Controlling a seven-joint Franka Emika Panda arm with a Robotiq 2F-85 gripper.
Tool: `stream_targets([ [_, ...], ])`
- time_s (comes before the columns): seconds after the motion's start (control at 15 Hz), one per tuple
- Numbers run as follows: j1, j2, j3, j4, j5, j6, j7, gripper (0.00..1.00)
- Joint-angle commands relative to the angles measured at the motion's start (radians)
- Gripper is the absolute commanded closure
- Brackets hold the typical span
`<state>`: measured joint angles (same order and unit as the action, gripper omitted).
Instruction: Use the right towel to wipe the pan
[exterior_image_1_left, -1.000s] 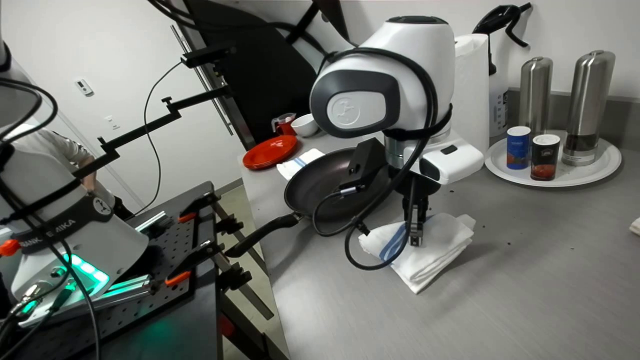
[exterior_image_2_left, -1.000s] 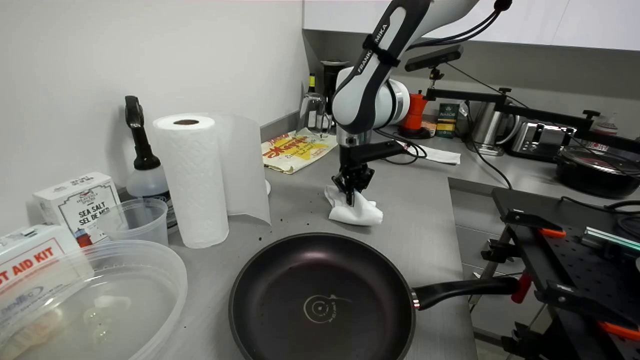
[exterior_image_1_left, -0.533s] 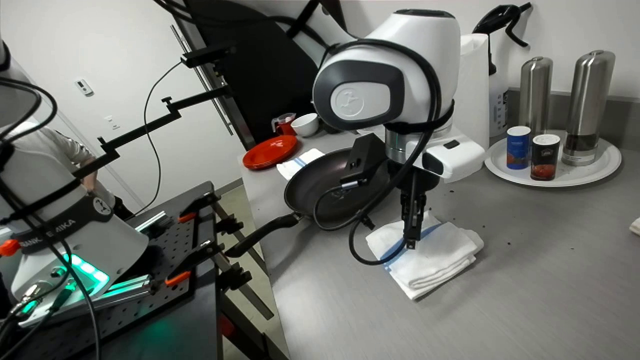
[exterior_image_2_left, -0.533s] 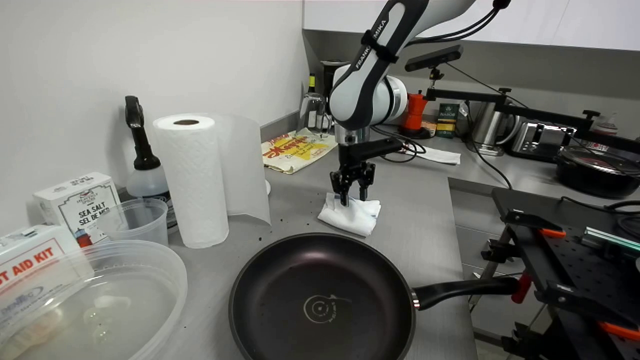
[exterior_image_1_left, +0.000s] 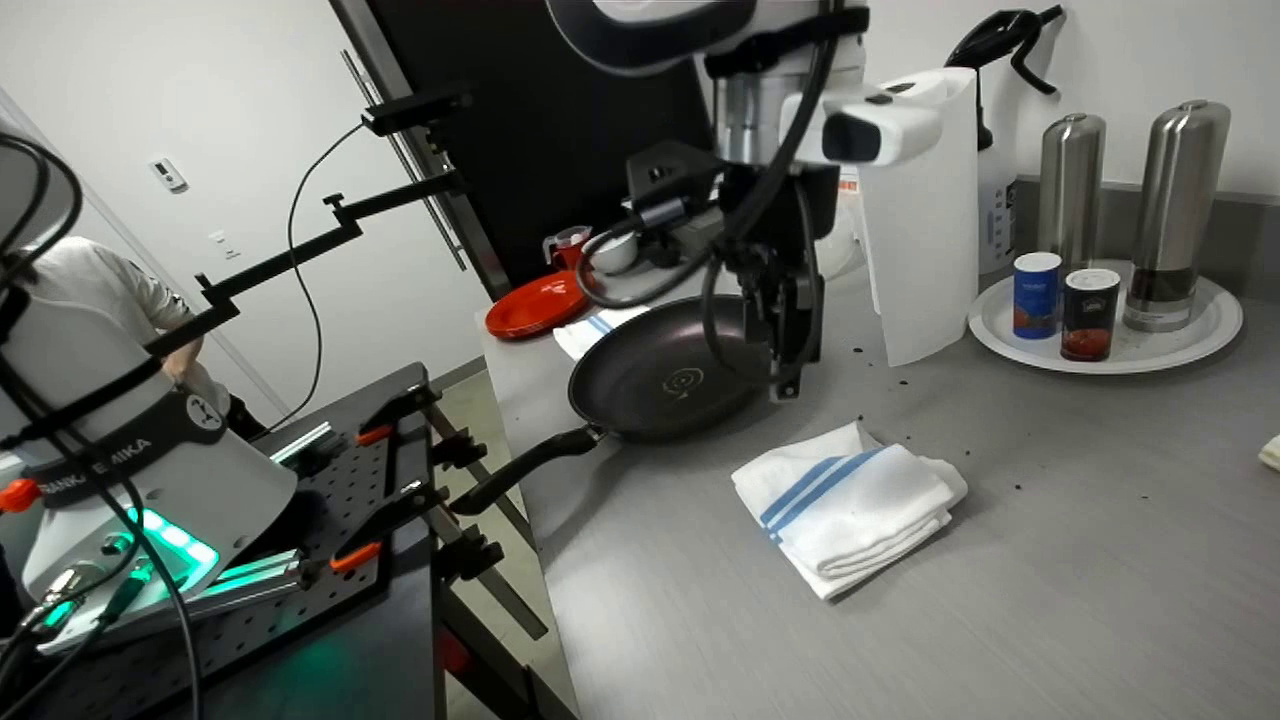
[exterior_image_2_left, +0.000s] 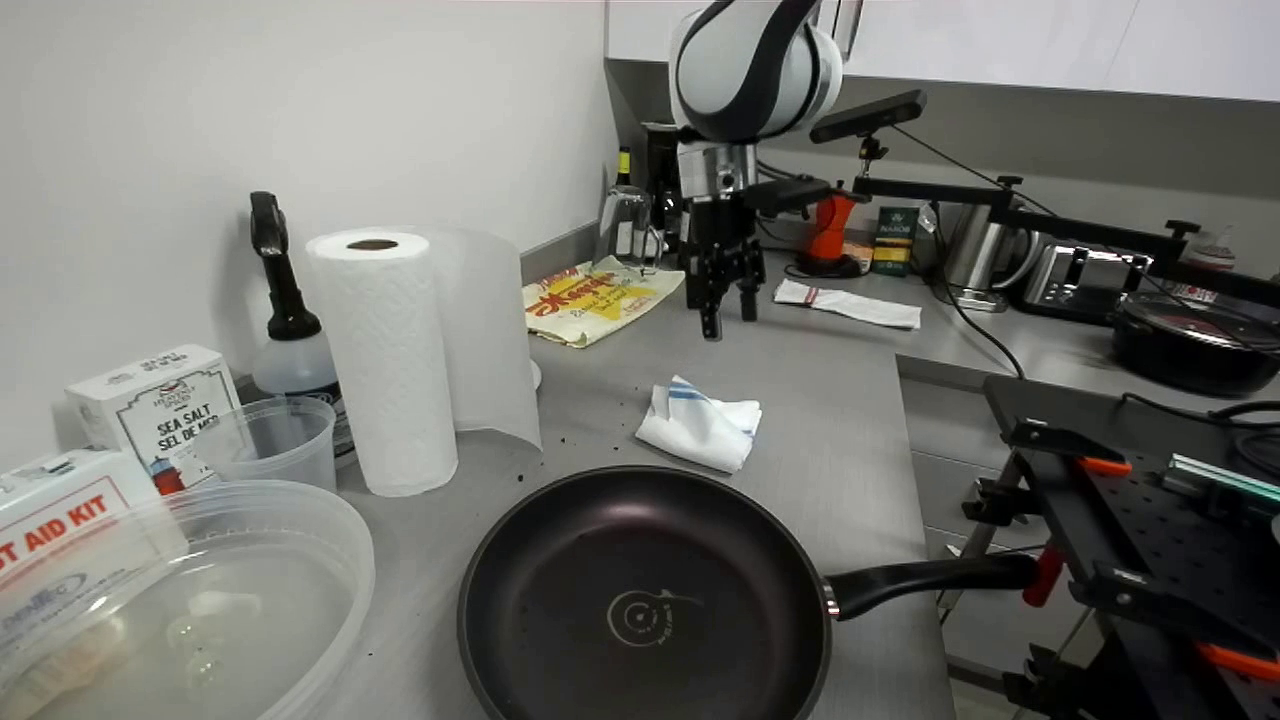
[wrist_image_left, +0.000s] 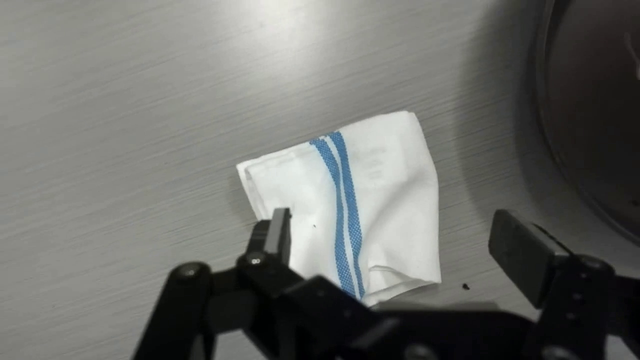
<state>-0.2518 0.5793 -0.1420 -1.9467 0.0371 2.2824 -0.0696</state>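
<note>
Empty gripper (exterior_image_2_left: 730, 325) lifts clear, leaving towel (exterior_image_1_left: 850, 510) just beside pan (exterior_image_1_left: 665, 370)

Left to right in an exterior view, the pan sits on the table (exterior_image_1_left: 700, 600), left of the gripper and lower; the gripper hangs spread wide, a broad gap with nothing in it; the blue-striped towel lies folded below and to its right, apart from the pan. A second ago the towel was bunched in the gripper's hold; now it lies free and the gripper has risen well above it. The release suggests wiping may be over and the towel set down, though a fresh grasp is possible; the pan's surface does not settle it.

Print, left to right in an exterior view: the robot base (exterior_image_1_left: 235, 475), far left of the gripper, has a partly hidden name ending "MIKA"; right of the gripper, a blue canister (exterior_image_1_left: 1036, 300) and a black canister (exterior_image_1_left: 1088, 318) carry labels too small to read. In an exterior view, a first-aid box (exterior_image_2_left: 60, 530) well left of the gripper shows "AID KIT," its start cut off; beside it a salt box (exterior_image_2_left: 165, 415) reads "SEA SALT" and "SEL DE MER." Just left of the gripper, a yellow bag (exterior_image_2_left: 590, 305) bears unclear red script; below the gripper, the pan's round mark (exterior_image_2_left: 640, 617) is illegible. Right of the gripper, a green box (exterior_image_2_left: 895, 240) appears to read "NABOB."
</note>
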Motion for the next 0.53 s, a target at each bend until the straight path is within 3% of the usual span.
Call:
stream_targets([
  [0.0, 0.06, -0.209, -0.041, -0.175, -0.122, -0.05, 0.011, 0.0],
  [0.27, 0.101, -0.386, -0.056, -0.335, -0.281, -0.201, 0.033, 0.0],
  [0.33, 0.069, -0.277, -0.037, -0.225, -0.212, -0.152, 0.01, 0.0],
  [0.47, 0.072, -0.308, -0.037, -0.25, -0.219, -0.16, 0.012, 0.0],
])
